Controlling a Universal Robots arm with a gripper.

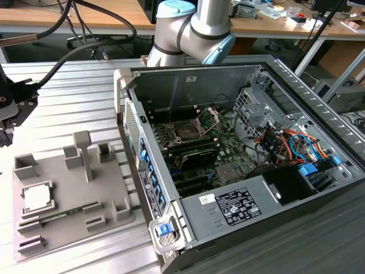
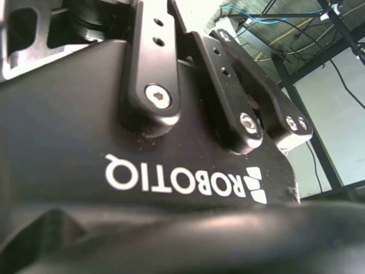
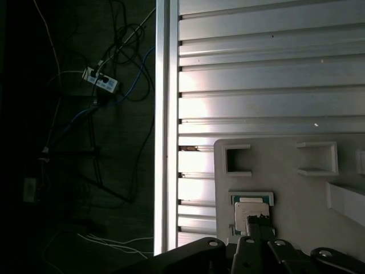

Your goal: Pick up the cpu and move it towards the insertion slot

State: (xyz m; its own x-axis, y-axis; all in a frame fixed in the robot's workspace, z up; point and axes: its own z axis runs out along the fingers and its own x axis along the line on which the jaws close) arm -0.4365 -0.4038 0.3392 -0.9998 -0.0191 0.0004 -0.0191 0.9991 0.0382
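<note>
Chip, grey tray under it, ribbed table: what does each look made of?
Chip: pale silvery top with a soft sheen, likely metal. Tray: uniform matte grey, probably plastic. Table: bright ribbed slats reflecting light, likely aluminium.

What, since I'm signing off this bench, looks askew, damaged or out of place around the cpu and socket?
Nothing stands out. The cpu lies flat and square in its pocket on the grey fixture, and the insertion slot sits with its retaining plate hinged open inside the case. No spill or damage shows.
</note>
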